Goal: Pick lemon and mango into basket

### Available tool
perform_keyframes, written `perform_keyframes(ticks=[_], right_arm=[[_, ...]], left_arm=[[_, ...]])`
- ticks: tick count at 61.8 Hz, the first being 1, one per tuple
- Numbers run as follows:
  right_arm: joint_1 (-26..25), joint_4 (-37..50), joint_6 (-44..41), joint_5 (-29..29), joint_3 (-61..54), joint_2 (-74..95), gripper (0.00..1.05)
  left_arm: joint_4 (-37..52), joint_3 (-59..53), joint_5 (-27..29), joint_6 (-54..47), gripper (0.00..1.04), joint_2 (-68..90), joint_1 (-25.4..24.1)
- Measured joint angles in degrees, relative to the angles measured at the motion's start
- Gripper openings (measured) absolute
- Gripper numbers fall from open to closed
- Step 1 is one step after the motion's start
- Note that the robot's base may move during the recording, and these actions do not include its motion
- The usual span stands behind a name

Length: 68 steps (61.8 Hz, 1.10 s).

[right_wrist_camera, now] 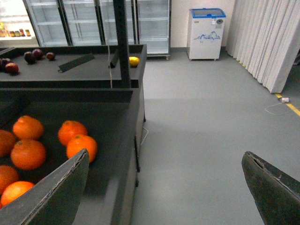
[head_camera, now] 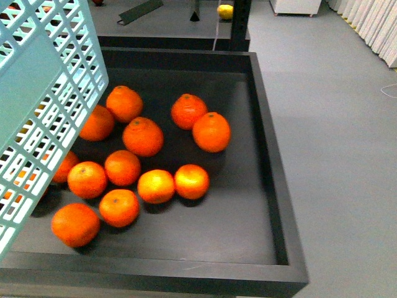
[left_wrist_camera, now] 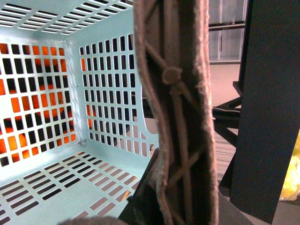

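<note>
The light turquoise slotted basket (head_camera: 37, 105) hangs tilted at the left of the front view, over the black tray's left side. In the left wrist view I see its empty inside (left_wrist_camera: 61, 154) and a brown handle (left_wrist_camera: 176, 112) running between my left gripper's jaws, which are shut on it. A yellow fruit, likely the lemon (head_camera: 225, 11), lies on the far table; it also shows in the right wrist view (right_wrist_camera: 134, 61). No mango is in view. My right gripper (right_wrist_camera: 166, 187) is open and empty, above the floor beside the tray's right edge.
A black tray (head_camera: 273, 155) holds several oranges (head_camera: 142, 136). Behind it stands a second dark table (right_wrist_camera: 84, 70) with dark red fruits (right_wrist_camera: 30, 57) and a black post (right_wrist_camera: 121, 37). Grey floor lies to the right, with glass-door fridges and a small freezer (right_wrist_camera: 206, 28) at the far wall.
</note>
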<state>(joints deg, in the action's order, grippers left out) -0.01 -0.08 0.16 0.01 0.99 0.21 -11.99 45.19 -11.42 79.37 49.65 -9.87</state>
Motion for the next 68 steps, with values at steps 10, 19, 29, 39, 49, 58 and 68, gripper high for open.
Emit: perform_keyframes(ticks=[10, 19, 29, 39, 49, 58, 68], right_arm=[[0.0, 0.0, 0.0, 0.0, 0.0, 0.0, 0.96], [0.0, 0.0, 0.0, 0.0, 0.0, 0.0, 0.96], [0.0, 0.0, 0.0, 0.0, 0.0, 0.0, 0.96], [0.0, 0.0, 0.0, 0.0, 0.0, 0.0, 0.96], [0.0, 0.0, 0.0, 0.0, 0.0, 0.0, 0.96], [0.0, 0.0, 0.0, 0.1, 0.0, 0.0, 0.96], [0.0, 0.0, 0.0, 0.0, 0.0, -0.1, 0.96]], left_arm=[[0.0, 0.0, -0.2, 0.0, 0.05, 0.0, 0.0], [0.0, 0.0, 0.0, 0.0, 0.05, 0.0, 0.0], [0.0, 0.0, -0.1, 0.0, 0.05, 0.0, 0.0], [0.0, 0.0, 0.0, 0.0, 0.05, 0.0, 0.0], [0.0, 0.0, 0.0, 0.0, 0.05, 0.0, 0.0], [0.0, 0.0, 0.0, 0.0, 0.05, 0.0, 0.0], [0.0, 0.0, 0.1, 0.0, 0.05, 0.0, 0.0]])
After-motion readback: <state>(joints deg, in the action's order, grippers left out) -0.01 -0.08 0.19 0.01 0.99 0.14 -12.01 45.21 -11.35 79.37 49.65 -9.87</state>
